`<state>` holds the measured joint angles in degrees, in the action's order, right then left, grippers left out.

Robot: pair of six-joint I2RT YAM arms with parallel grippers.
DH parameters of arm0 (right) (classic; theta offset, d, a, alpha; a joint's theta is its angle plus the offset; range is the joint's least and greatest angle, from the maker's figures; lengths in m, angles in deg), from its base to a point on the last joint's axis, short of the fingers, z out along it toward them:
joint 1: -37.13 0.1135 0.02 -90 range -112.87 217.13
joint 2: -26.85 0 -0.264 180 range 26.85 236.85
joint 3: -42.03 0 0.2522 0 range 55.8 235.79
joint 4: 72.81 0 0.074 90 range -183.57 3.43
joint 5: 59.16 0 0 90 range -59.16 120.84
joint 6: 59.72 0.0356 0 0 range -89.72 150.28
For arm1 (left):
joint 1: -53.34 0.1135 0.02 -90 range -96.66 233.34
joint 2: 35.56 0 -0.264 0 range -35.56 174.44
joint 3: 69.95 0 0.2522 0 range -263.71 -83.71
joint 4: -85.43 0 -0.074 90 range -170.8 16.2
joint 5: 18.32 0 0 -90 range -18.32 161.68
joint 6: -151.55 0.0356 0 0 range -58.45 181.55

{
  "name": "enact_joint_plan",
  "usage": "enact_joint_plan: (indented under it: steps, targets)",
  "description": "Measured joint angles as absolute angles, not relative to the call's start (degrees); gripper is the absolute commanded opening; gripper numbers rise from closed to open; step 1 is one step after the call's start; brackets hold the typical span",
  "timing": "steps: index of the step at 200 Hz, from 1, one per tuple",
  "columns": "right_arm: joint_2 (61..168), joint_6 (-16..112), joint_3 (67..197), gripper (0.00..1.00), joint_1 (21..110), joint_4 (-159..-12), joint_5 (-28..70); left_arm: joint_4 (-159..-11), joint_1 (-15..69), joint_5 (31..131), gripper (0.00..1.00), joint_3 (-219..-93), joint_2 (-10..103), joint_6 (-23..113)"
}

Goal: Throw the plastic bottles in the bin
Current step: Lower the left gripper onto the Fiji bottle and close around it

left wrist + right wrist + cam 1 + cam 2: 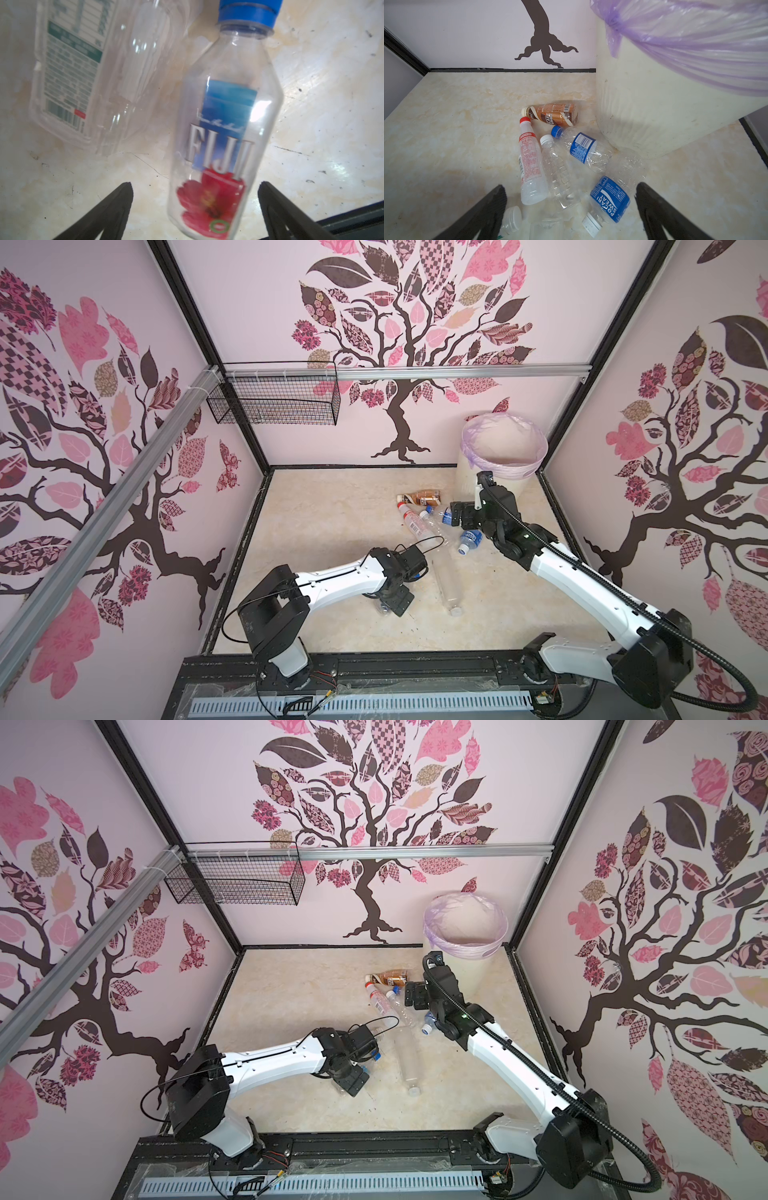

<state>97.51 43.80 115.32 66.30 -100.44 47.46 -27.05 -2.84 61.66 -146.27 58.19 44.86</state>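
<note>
Your left hand (195, 185) is spread fully open and holds nothing. It sits low over the desk (332, 104), straddling a clear water bottle (224, 124) that lies flat between the fingers and touches neither. I judge this placing to be the set-up for a pinch across its body. The label reads FIJI above a red flower, and the blue cap (249, 12) points away from the hand. Beside it, further out, lies a crumpled bottle (83, 72) whose printed panel is too blurred to read.

Your right hand (571, 186) is just as wide and empty, hovering over a cluster of bottles. Nearest, by one finger, is a sports-drink bottle (610, 199) marked POCARI SWEAT. Ahead of it lie a bare clear bottle (558, 176), a red-capped bottle (529, 166) with print too small to read, and a blue-labelled bottle (583, 147). Furthest out is a brown bottle (554, 116) showing the letters CAFE. The bin (654, 104), lined with a lilac bag (695, 41), stands just past the cluster, so the carry should be short. All these bottles lie on the desk, outside the bin.
</note>
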Motion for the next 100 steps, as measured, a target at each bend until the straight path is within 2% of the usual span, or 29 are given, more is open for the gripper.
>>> enact_joint_plan:
  steps: [100]
  targets:
    - [96.04, 43.78, 115.21, 0.99, 66.28, -100.07, 47.05, -25.85, 0.37, 58.66, 0.98, -149.44, 62.32, 41.34]
